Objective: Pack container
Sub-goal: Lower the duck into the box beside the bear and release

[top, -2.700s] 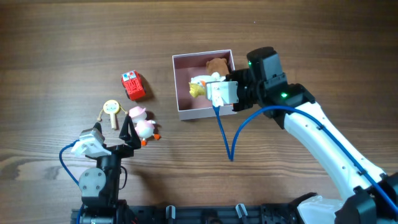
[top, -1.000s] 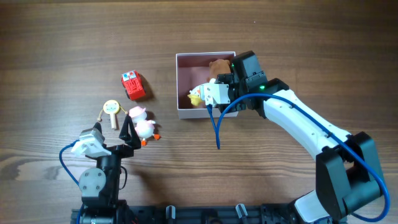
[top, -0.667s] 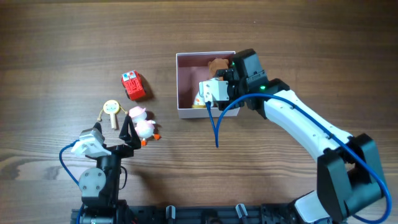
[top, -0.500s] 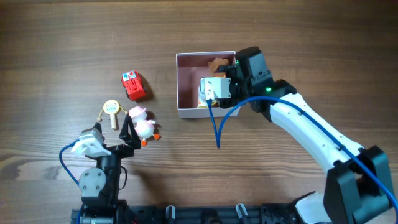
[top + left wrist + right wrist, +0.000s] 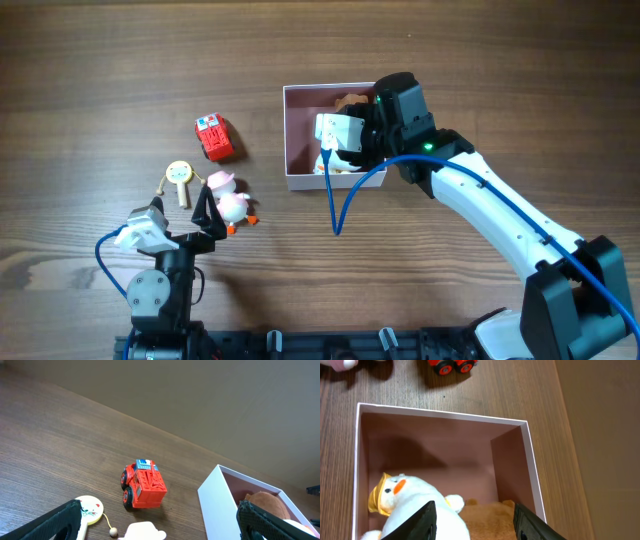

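The container [image 5: 300,125] is a square white box with a pale pink inside, at the table's middle. It also shows in the right wrist view [image 5: 435,440] and the left wrist view [image 5: 220,505]. My right gripper [image 5: 345,140] hovers over it, open [image 5: 477,525]. Under the jaws lie a white plush bird with an orange beak [image 5: 415,505] and a brown plush [image 5: 492,520]. My left gripper [image 5: 205,215] is open [image 5: 165,525] and raised at the front left, next to a pink and white duck toy [image 5: 232,205].
A red toy truck [image 5: 213,137] stands left of the container; it also shows in the left wrist view [image 5: 145,491]. A yellow round rattle on a stick [image 5: 180,176] lies near the left gripper. A blue cable [image 5: 335,205] hangs from the right arm.
My right gripper carried the white plush bird into the container, opened, and shifted toward the box's far side. The bird now lies in the box. The left arm has not moved.
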